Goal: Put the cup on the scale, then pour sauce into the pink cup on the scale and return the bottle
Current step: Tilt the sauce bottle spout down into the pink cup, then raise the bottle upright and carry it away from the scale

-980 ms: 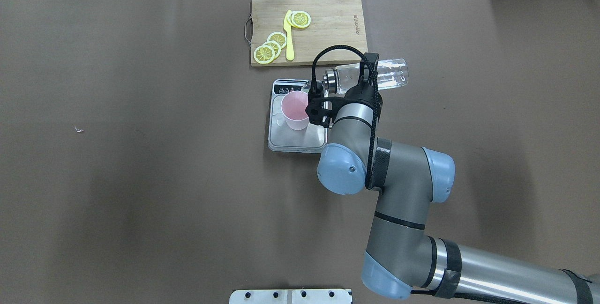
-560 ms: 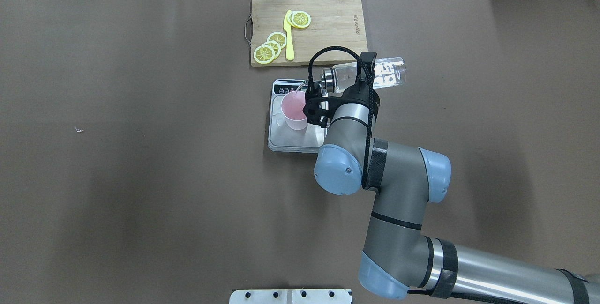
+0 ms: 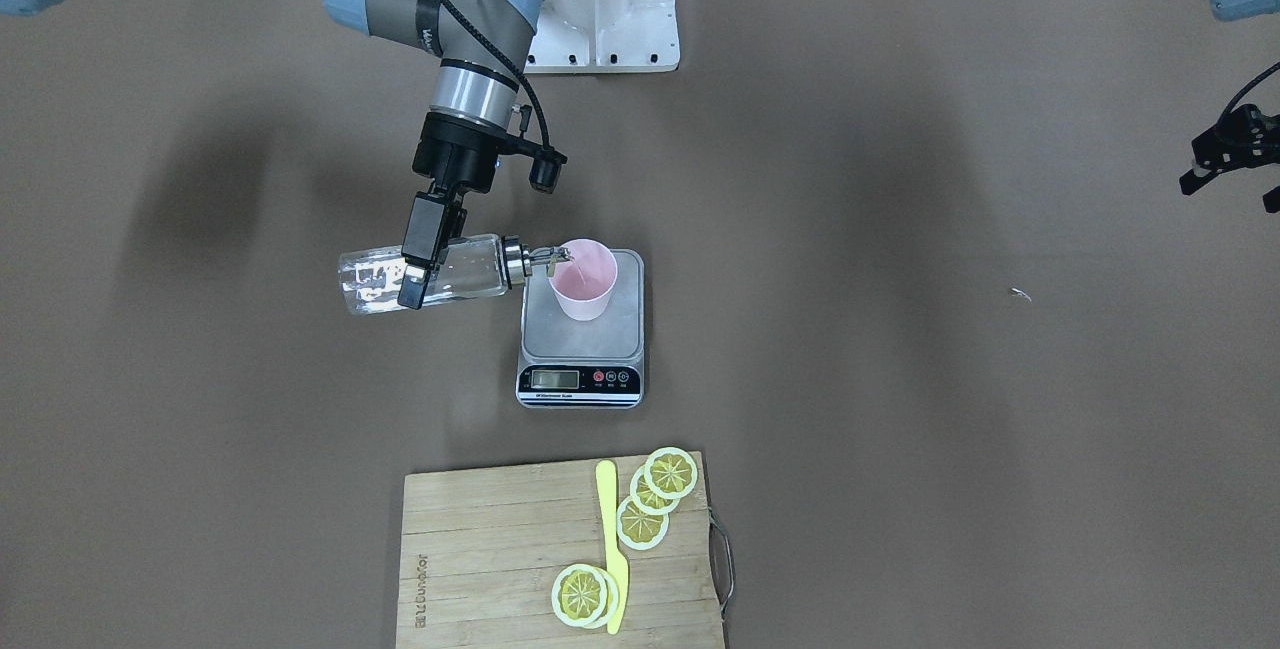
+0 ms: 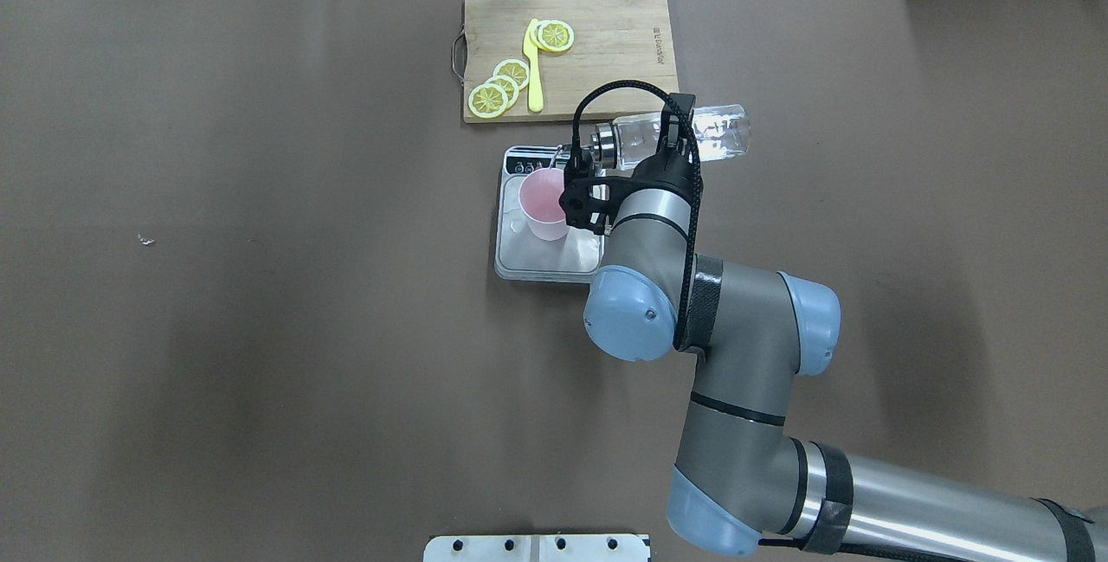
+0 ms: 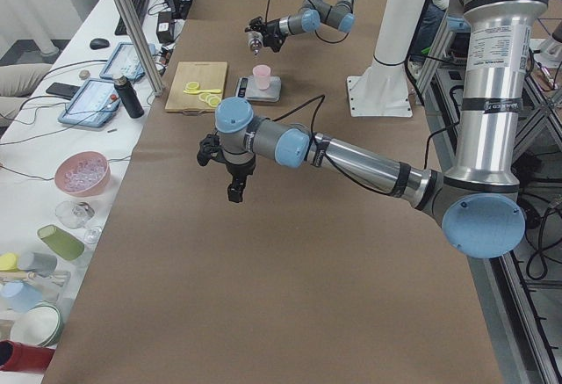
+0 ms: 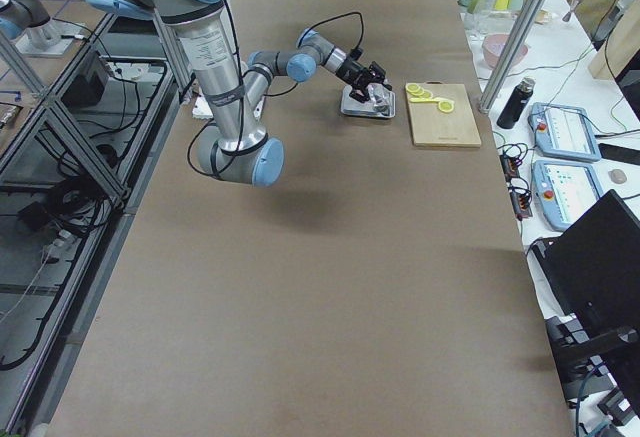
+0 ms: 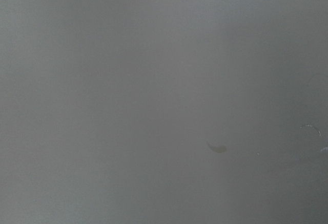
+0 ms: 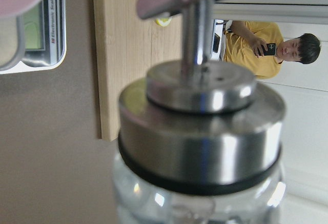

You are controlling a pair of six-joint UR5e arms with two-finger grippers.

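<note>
Gripped the glass bottle [image 3: 470, 271] across its middle in the right gripper [image 3: 413, 277], jaws clamped on the glass, long axis lying almost level. Aimed the silver pour spout [image 3: 545, 256] sideways from the fingers, tip right at the near rim of the pink cup [image 3: 585, 281]. Found that cup just beyond the spout, upright on the digital scale [image 3: 622, 329], near the middle of the platform. Saw clear sauce [image 3: 375, 291] inside the bottle's base end, behind the fingers; could not make out any stream at the spout. Hung the left gripper [image 3: 1235, 154] well apart, past the scale's far side; saw it open. Judged the right hand far nearer, so probably next: roll upright before carrying off.
</note>
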